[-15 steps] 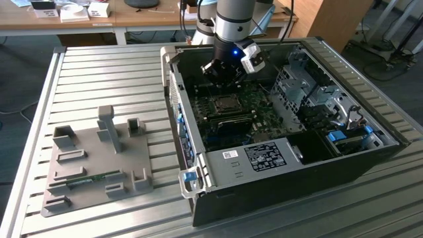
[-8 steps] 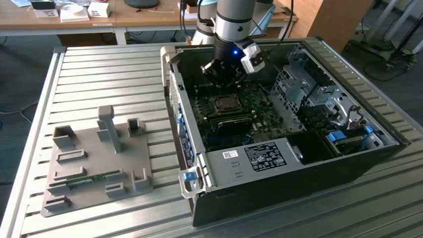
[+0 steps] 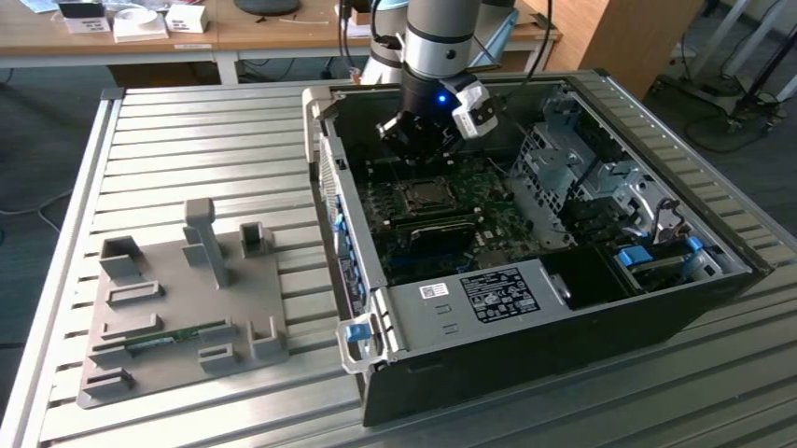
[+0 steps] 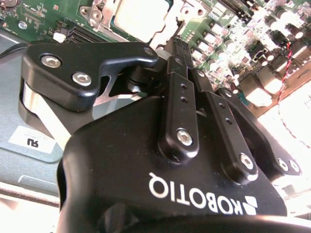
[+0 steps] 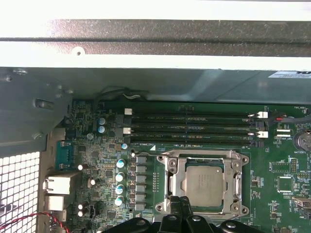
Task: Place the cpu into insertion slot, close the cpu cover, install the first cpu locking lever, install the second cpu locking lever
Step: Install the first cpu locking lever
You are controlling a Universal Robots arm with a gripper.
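Observation:
The cpu [image 5: 204, 183] lies flat in its socket on the green motherboard [image 5: 282, 165], its silvery top showing through the window of the cpu cover [image 5: 194, 156], which lies down around it. In the second wrist view the cpu [image 4: 141, 17] and the cover frame [image 4: 108, 19] sit just beyond the fingertips. My gripper [image 5: 183, 206] hangs right above the socket's near edge, shut with nothing between its fingers [image 4: 181, 87]. In the exterior view my gripper [image 3: 417, 140] is inside the open computer case, above the socket [image 3: 424, 194]. I cannot tell how the locking levers stand.
Memory slots [image 5: 194, 124] run beside the socket, and a row of capacitors [image 5: 120, 177] stands on its other side. The case wall [image 5: 146, 53] rises close behind. A drive cage [image 3: 573, 159] is at the exterior view's right. A grey fixture [image 3: 187, 299] lies on the slatted table.

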